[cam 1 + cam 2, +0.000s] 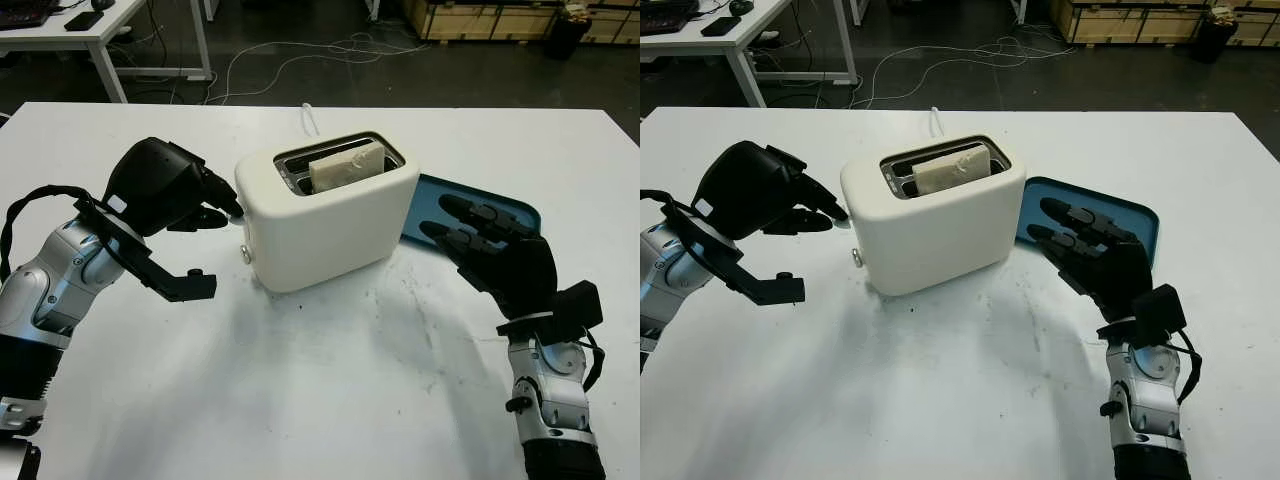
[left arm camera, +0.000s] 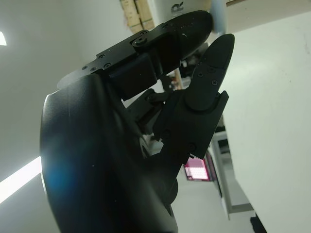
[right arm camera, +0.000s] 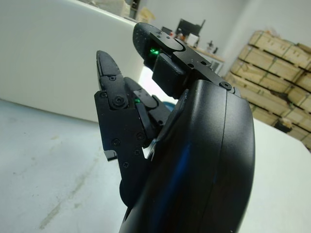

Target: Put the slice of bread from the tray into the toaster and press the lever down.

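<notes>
Bread (image 1: pixel 346 166): I saw it upright in the toaster (image 1: pixel 325 212) slot — long axis along the slot.
Left hand (image 1: pixel 215 205): fingertips at the lever end, nothing gripped.
Right hand (image 1: pixel 480 236): open over the tray (image 1: pixel 520 210) — empty.

Bread (image 1: pixel 346 166) stands in the toaster (image 1: pixel 330 215); left hand (image 1: pixel 205 205) at its end.

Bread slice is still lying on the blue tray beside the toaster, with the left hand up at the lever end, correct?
Not quite. The bread slice stands in the slot of the toaster, as the left eye view shows; the blue tray beside it carries no bread. The left hand is indeed at the lever end.
</notes>
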